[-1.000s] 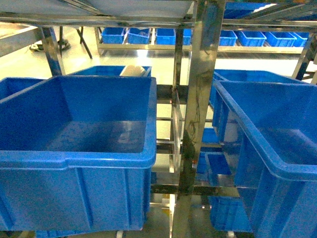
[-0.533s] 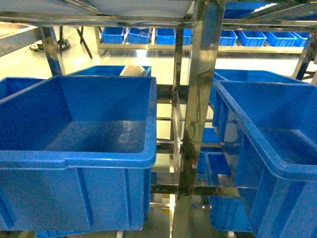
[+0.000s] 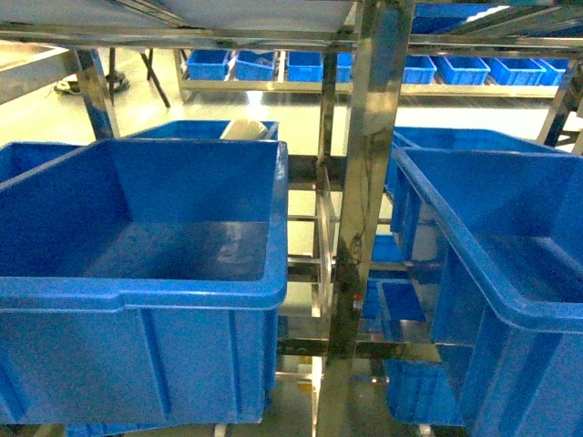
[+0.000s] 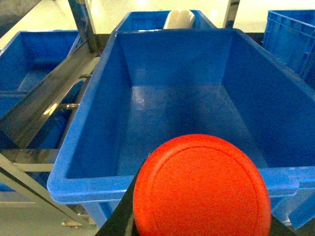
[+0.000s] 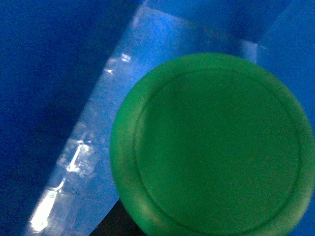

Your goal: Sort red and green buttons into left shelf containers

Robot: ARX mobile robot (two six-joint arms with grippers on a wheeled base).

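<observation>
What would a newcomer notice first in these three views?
A big red button cap fills the bottom of the left wrist view, just before the near rim of a deep empty blue bin. A green button cap crowds the right wrist view against blurred blue plastic. The head view shows large blue bins on a steel rack post.

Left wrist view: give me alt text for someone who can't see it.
A red button cap fills the lower middle of the frame, close to the camera, in front of the near rim of a large, deep blue bin that looks empty. More blue bins and steel shelf rails sit to the left.
</observation>
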